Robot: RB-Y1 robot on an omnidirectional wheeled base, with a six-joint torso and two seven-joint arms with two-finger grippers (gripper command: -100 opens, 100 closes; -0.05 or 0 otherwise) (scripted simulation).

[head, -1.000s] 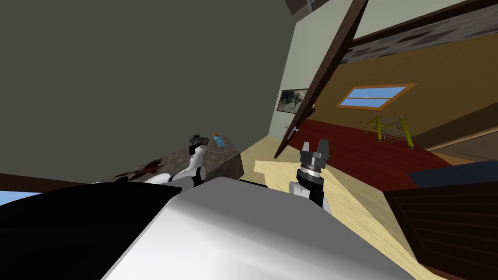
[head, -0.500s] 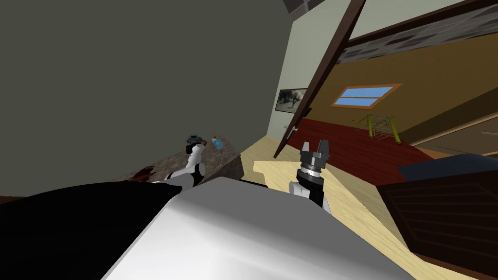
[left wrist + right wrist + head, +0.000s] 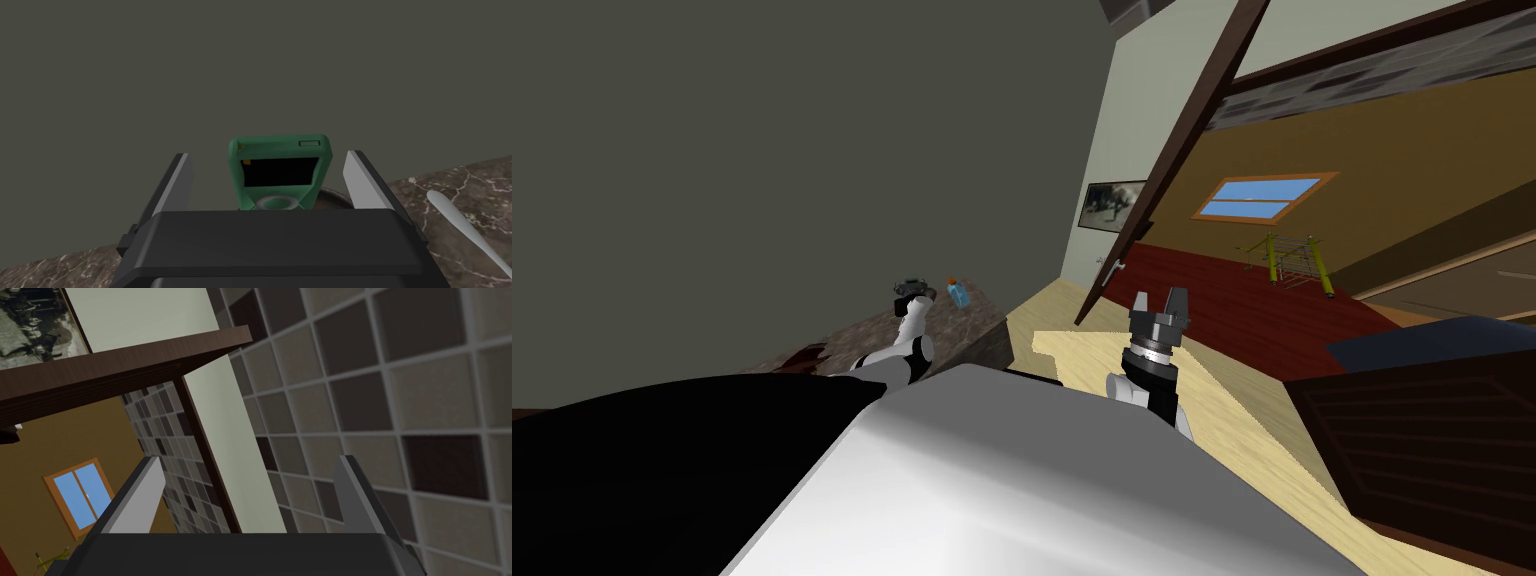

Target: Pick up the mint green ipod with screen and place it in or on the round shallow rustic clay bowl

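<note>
Your left gripper (image 3: 267, 154) is spread wide. Both fingers (image 3: 175, 185) stand clear of the mint green ipod (image 3: 279, 172), with a strip of open space on either side, so nothing is pinched. The ipod stands upright between them, screen and click wheel facing the camera and top edge level. Its lower end is hidden behind the gripper's dark body, so you cannot tell what it rests on.

Just behind the ipod's lower corner, on the side of one finger, the dark curved rim of the bowl (image 3: 334, 195) peeks out. The rest of the bowl is covered.

The bowl sits on a brown marbled counter (image 3: 450, 190). A slim white utensil (image 3: 467, 232) lies slanted on the counter, near that same finger but apart from it. The counter's back edge meets a plain dark grey wall (image 3: 250, 65) close behind the ipod, so there is little room forward and plenty of room upward.

From the head camera, a small blue bottle (image 3: 959, 292) stands on the counter just beside the left gripper, close to the counter's end corner. Past that corner is light wooden floor (image 3: 1102, 365).

Your right gripper (image 3: 1159, 303) is raised above that floor with its fingers parted and nothing between them, well apart from the counter. Behind it an open dark brown door (image 3: 1177, 160) leans across the view.
</note>
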